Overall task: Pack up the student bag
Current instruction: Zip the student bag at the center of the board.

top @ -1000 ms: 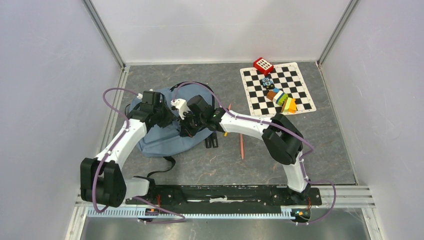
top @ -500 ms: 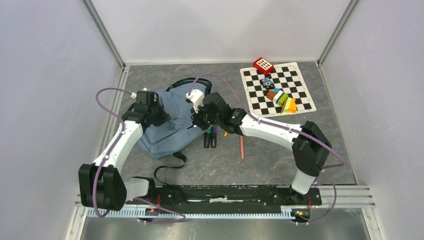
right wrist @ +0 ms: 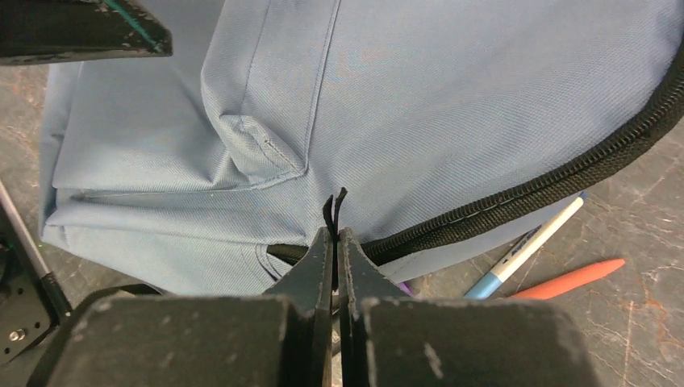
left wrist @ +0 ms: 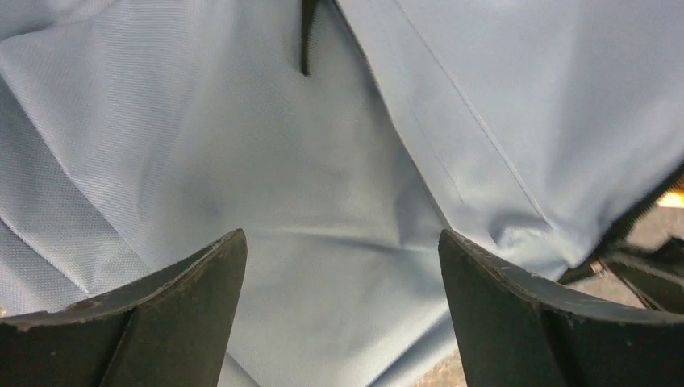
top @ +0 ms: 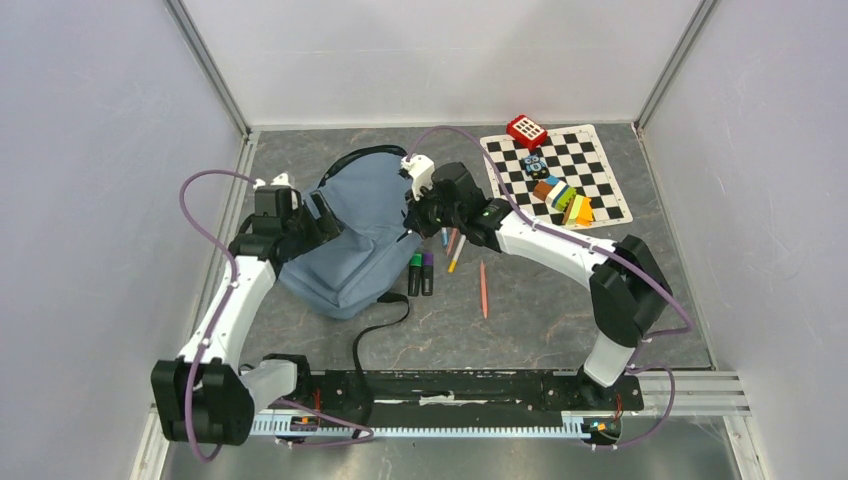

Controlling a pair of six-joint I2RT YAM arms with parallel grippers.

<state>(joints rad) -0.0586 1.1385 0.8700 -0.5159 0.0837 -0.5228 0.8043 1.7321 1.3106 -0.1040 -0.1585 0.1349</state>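
Note:
The student bag (top: pixel 355 240) lies flat at centre left, blue-grey, with a black zipper (right wrist: pixel 565 173) along its edge. My right gripper (top: pixel 417 212) is at the bag's far right edge. In the right wrist view the right gripper (right wrist: pixel 335 235) is shut on a thin black zipper pull (right wrist: pixel 332 211). My left gripper (top: pixel 312 218) rests over the bag's left side. Seen from the left wrist, the left gripper (left wrist: pixel 343 242) is open, its fingers (left wrist: pixel 181 310) wide apart above bare blue fabric (left wrist: pixel 323 161), holding nothing.
Green and purple markers (top: pixel 420 273), several pens (top: pixel 452 245) and an orange pencil (top: pixel 483 290) lie just right of the bag. A chessboard mat (top: pixel 590 160) with coloured blocks (top: pixel 562 198) and a red box (top: pixel 527 131) sits far right. A black strap (top: pixel 378 325) trails toward the arm bases.
The right gripper has pulled the zipper pull away and to the right, and the bag has spread out behind it. The left gripper closed, then opened and let go of the fabric.

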